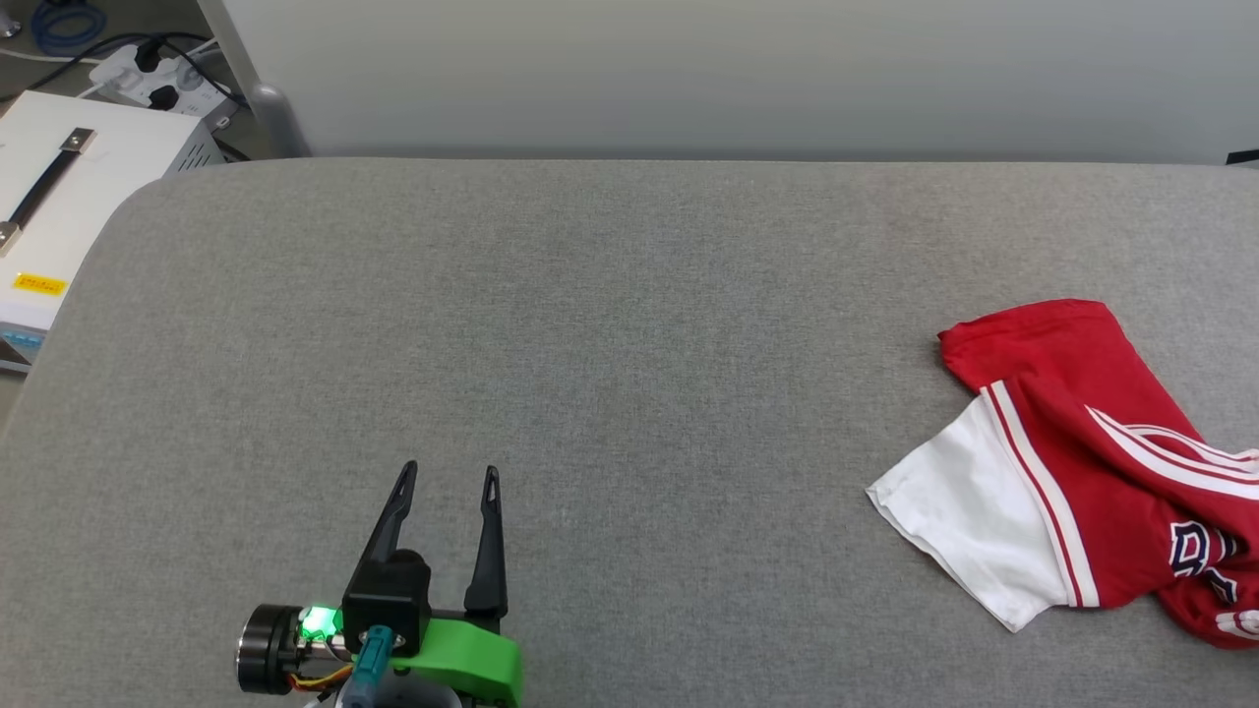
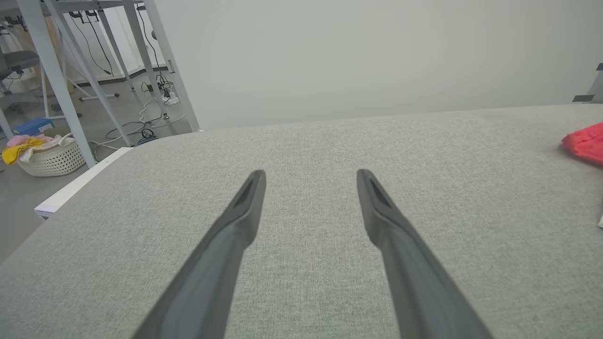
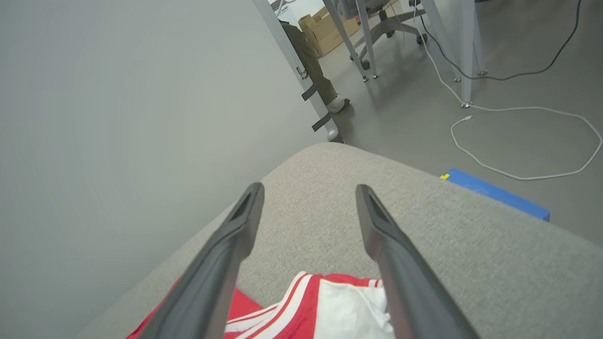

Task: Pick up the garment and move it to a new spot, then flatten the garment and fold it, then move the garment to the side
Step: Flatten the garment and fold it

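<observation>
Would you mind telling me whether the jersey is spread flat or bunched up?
Bunched up: the garment lies rumpled on the grey table, red body folded over itself, one white sleeve sticking out.

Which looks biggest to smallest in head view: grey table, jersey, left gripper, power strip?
1. grey table
2. jersey, though cut off at the frame's right edge
3. left gripper, near the camera, so it looks large
4. power strip
</observation>
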Controlling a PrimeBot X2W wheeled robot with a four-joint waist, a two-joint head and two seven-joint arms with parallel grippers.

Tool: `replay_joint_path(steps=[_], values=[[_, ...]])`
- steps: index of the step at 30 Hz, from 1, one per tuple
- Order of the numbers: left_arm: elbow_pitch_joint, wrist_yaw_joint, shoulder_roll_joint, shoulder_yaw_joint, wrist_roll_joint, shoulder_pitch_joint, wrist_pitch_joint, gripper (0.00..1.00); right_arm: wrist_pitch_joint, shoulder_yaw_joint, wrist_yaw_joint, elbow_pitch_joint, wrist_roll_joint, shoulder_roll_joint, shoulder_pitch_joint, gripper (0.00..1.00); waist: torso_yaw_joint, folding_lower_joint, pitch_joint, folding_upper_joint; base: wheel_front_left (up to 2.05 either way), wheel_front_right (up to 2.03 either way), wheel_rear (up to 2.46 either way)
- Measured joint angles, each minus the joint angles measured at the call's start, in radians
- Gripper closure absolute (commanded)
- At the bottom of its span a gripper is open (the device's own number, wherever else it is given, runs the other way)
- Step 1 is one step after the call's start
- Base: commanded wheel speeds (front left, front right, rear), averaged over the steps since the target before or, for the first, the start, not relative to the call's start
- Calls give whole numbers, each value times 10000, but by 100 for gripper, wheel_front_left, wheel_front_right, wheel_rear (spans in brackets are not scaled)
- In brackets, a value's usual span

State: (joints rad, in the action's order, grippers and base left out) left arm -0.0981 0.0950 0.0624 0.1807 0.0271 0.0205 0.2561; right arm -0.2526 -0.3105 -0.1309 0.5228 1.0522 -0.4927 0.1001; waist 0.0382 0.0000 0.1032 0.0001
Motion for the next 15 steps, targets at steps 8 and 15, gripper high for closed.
replay_joint_path(steps=[8,15], values=[[109,-31,6,44,-17,0,0,0,67,-635,4,-4746,-5095,1011,3,0,44,0,-116,0,0,0,0],[276,-29,4,77,-33,-16,0,0,2698,2895,0,-7440,-6955,-63,533,0,348,0,88,0,0,0,0]])
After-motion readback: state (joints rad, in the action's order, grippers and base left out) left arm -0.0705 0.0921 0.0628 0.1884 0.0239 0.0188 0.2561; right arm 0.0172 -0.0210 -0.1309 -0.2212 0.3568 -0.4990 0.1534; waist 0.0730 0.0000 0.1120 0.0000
